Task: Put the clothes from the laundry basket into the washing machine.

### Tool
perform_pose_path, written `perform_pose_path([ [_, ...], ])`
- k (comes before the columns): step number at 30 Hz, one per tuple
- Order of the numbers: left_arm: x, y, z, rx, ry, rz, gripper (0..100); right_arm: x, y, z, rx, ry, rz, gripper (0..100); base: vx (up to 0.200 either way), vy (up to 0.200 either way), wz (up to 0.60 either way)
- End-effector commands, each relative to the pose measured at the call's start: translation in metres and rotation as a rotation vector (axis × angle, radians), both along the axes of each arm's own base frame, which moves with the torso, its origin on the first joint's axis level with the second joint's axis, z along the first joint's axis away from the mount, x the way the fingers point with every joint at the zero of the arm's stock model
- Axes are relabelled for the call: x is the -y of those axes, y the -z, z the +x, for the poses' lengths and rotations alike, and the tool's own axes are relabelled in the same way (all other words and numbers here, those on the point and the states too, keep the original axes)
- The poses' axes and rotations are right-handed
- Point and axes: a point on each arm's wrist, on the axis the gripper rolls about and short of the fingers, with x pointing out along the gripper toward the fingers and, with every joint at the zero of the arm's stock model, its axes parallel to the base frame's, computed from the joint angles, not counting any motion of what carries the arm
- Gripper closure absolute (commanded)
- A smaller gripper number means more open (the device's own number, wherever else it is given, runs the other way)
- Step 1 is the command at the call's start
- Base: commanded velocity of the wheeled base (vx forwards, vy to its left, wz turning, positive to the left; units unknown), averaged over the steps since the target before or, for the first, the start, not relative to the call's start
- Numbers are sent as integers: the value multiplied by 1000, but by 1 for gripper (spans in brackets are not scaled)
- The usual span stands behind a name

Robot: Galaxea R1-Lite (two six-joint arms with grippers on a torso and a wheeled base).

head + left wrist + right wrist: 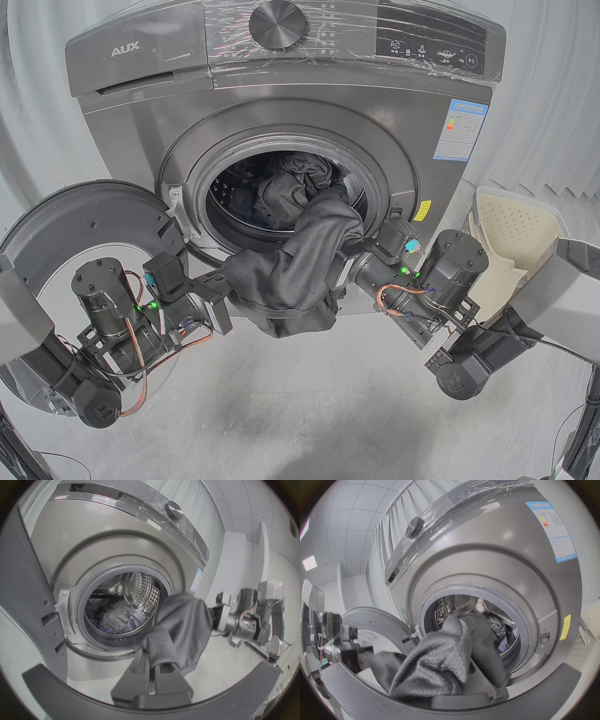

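garment: dark garment strung between both pincers, top end just outside the washing machine opening, the rest sagging.
left pincer: clamped on a corner.
right pincer: gripping cloth at the opening.
do well: probably lift the sag over the rim, push deep, then release.
laundry basket: just right of the machine.

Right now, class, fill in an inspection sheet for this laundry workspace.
Surface: grey floor.
Job's things: dark garment held up just outside the drum opening of the washing machine; more clothes in the drum; laundry basket beside the machine.
Clutter: nothing seen.
End effectors: left end effector shut on the dark garment; right end effector under its cloth.
Cables: orange wires on both wrists.
Surroundings: machine door open; pale curtains behind.
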Motion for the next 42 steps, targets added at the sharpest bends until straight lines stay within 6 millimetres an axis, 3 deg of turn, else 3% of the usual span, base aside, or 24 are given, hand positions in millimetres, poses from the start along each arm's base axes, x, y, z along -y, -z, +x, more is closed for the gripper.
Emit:
perform_pose_path([
  [1, 2, 28, 6, -48, 2, 57, 100, -1, -16, -7, 36, -15, 31, 100, 0, 0, 0],
  [5, 3, 32, 10, -16, 3, 62, 100, -5, -19, -8, 42, -23, 38, 100, 0, 0, 0],
  [6, 3, 32, 10, -16, 3, 62, 0, -5, -19, -8, 42, -23, 38, 100, 0, 0, 0],
  [11, 3, 34, 9, -27, 4, 65, 0, -6, -21, -9, 48, -27, 43, 100, 0, 0, 0],
  [26, -2, 98, -10, -225, 137, 253, 0, -10, -27, -3, 68, 0, 74, 100, 0, 0, 0],
  [30, -1, 94, -11, -205, 170, 247, 0, -11, -26, -4, 63, -4, 74, 100, 0, 0, 0],
  [36, -2, 63, -20, -116, 266, 176, 0, -11, -22, -4, 54, -4, 65, 100, 0, 0, 0],
  [37, 1, 53, -20, -78, 274, 159, 0, -11, -23, -4, 56, -4, 67, 100, 0, 0, 0],
  [42, 17, 49, -12, -45, 284, 142, 0, -14, -22, -7, 53, -13, 66, 100, 0, 0, 0],
])
